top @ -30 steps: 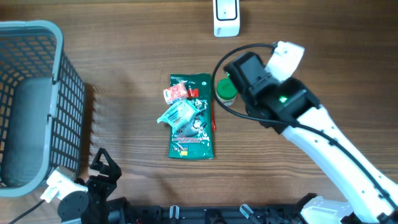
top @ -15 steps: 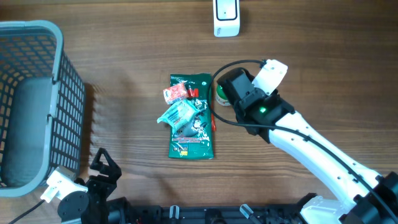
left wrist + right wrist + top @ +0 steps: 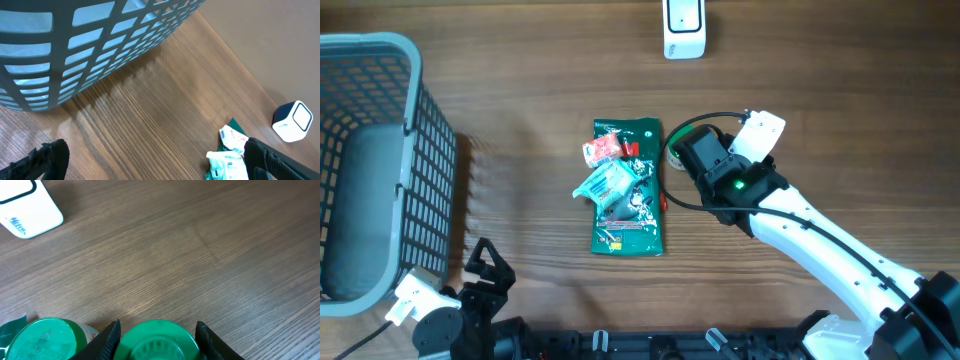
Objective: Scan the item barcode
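Observation:
A round green lid [image 3: 159, 341] of a small container sits between my right gripper's [image 3: 157, 331] black fingers [image 3: 111, 336], which touch both its sides. A second green-topped container [image 3: 40, 340] stands just left of it; a sliver of green [image 3: 672, 156] shows beside the wrist in the overhead view. The white barcode scanner [image 3: 684, 28] stands at the table's far edge, seen also in the right wrist view [image 3: 27, 215]. My left gripper [image 3: 160, 165] hangs open at the front left, holding nothing.
A green packet [image 3: 630, 190] lies mid-table with a red-white sachet [image 3: 605, 148] and a pale blue pack [image 3: 605, 182] on it. A grey mesh basket [image 3: 430, 140] fills the left side. Bare wood lies right of the scanner.
My right arm has swung down and left, from nearer the scanner to right beside the green packet's edge. The left arm is still.

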You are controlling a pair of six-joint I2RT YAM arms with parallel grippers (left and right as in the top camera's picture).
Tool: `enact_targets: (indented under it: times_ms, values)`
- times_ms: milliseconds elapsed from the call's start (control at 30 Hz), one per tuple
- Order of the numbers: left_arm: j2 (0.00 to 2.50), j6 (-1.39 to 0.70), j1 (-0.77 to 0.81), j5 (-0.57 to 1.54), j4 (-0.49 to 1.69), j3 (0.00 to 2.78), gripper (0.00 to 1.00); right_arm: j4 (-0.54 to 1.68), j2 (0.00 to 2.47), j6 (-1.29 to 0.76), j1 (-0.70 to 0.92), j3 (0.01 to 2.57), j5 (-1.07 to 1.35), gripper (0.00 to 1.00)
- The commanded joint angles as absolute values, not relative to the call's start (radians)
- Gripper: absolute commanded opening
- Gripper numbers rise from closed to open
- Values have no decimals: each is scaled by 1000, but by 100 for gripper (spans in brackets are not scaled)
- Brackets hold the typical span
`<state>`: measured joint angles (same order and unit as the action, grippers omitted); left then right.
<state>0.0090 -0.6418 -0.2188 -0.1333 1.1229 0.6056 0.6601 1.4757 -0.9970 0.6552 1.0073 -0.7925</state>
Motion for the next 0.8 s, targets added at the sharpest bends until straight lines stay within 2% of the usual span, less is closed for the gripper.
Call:
enact_targets:
  times_ms: [0,300,533,600,767]
  values:
    - [7,-648,-221,-146,1122,603,100,656,1470,-968,652,1044,-771,47]
    - [7,-648,-221,-146,1122,603,100,693,1451,-958,652,1053,-720,56]
    - [7,-648,-221,-146,1122,603,100,773,1390,-970,623,1168,-574,88]
    - [7,-648,-221,-146,1123,603,100,840,1356,-968,593,1257,-512,93]
    - [7,-648,-221,-146,1122,603,100,1082,1291,-981,461,1521,-275,97]
